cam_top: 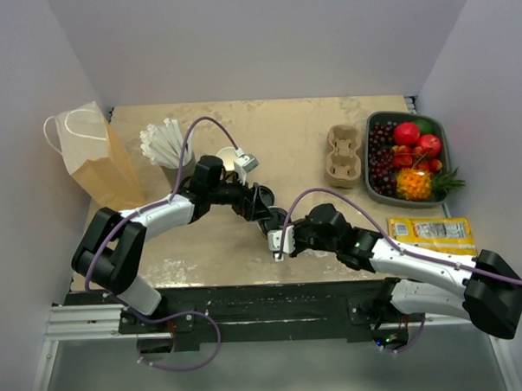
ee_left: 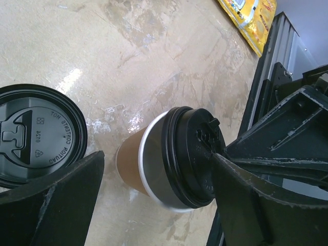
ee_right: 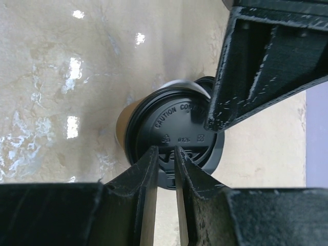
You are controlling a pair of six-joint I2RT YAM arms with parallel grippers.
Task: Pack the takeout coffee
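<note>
Left wrist: coffee bracketed, not yet bagged

Well right of the paper bag (cam_top: 99,164), the takeout coffee (ee_left: 187,154) sits between the wide-spread left gripper (ee_left: 159,160), probably for steadying. The nearly closed right gripper (ee_right: 165,149) meets its lid; pinching or pressing, I cannot tell.

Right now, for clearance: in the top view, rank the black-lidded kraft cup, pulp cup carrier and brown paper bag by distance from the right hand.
1. black-lidded kraft cup, at the right hand's fingertips.
2. pulp cup carrier, back right.
3. brown paper bag, far left.
</note>
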